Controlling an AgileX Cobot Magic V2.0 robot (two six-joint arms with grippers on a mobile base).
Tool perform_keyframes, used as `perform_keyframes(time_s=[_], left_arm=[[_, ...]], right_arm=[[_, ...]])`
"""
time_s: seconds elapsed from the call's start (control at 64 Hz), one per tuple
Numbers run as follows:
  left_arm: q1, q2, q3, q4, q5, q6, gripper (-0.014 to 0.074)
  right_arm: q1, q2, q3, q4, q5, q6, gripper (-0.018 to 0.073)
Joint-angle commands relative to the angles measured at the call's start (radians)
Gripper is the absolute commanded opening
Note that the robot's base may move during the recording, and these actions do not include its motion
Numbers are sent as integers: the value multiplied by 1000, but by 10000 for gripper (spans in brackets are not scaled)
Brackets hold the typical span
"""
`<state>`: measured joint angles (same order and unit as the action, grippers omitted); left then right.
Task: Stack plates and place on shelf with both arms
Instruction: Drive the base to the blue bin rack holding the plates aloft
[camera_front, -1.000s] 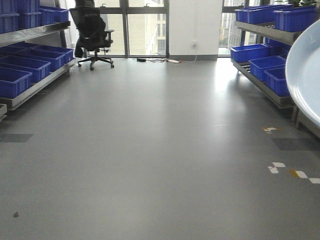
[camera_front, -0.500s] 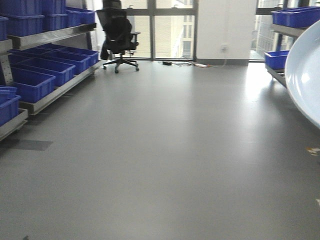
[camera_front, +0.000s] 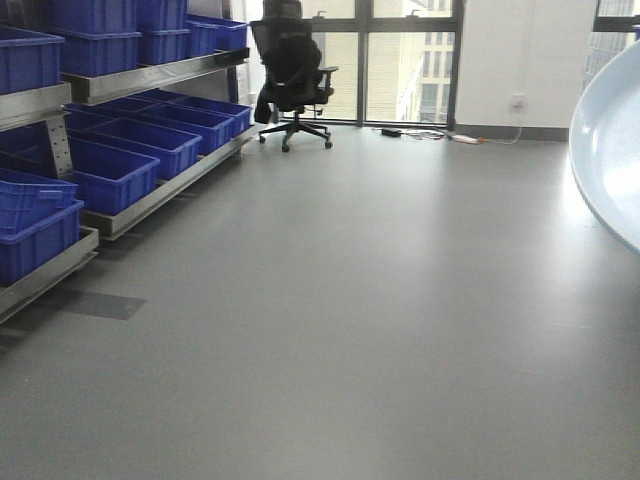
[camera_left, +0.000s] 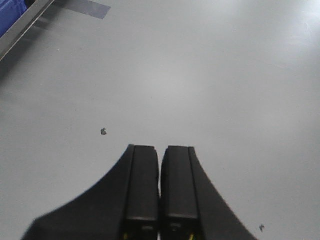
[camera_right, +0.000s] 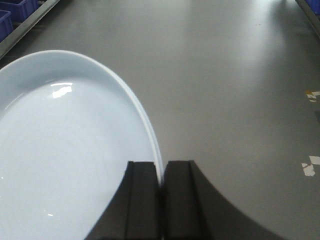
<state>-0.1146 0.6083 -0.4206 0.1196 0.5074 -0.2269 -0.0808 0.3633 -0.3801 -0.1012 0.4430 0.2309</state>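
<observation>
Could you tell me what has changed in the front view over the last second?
The whole view has swung left: the office chair has slid rightward, the left shelf of blue bins fills more, and the right-hand shelf is gone. The plate stays at the right edge, pinched by the right gripper.

You are looking at a big storeroom: blue plastic bins (camera_front: 112, 172) are sitting on long metal shelves (camera_front: 150, 76), and an office chair (camera_front: 292, 72) is standing by tall windows (camera_front: 400, 62).
</observation>
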Motion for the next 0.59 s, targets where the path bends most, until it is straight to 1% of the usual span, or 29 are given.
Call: perform_keyframes(time_s=[0.0,0.578], left_arm=[[1,-1,-27,0,-66,-6,90],[1,-1,-27,0,-66,-6,90]], right_arm=[[-5,4,-31,-7,-95,-2,57],[-5,4,-31,-7,-95,-2,57]])
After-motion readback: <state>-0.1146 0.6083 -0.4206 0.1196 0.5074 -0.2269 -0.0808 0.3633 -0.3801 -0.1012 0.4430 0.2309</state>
